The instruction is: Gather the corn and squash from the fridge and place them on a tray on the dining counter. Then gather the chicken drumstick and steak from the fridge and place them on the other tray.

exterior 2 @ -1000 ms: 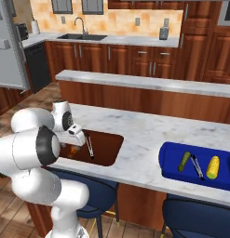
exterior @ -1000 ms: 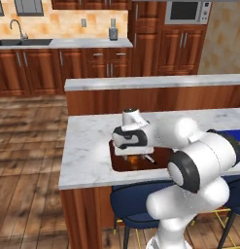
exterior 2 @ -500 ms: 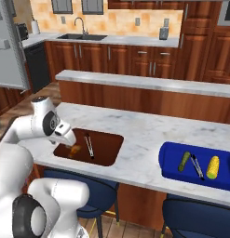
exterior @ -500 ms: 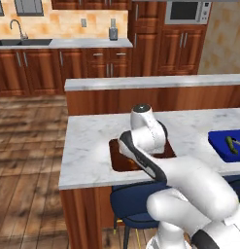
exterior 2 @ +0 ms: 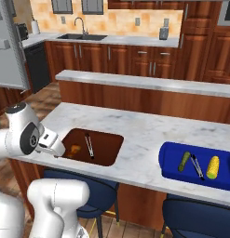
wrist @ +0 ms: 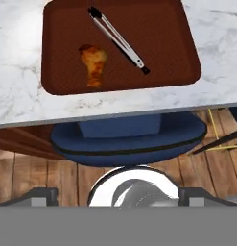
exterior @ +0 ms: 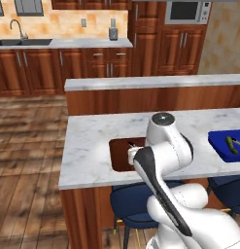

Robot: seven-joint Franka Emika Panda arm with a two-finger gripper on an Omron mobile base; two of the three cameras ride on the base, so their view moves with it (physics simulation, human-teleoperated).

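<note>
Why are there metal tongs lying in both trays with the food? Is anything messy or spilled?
Nothing is spilled. The chicken drumstick lies inside the brown tray beside tongs. The blue tray holds a squash, corn and more tongs. Why the tongs lie there, I cannot tell.

drumstick in tray, beside tongs

Even bright rendered light, soft shadows, sharp.

A home kitchen: wooden cabinets, a sink with faucet, a built-in microwave, and a marble dining counter with blue stools.
</note>
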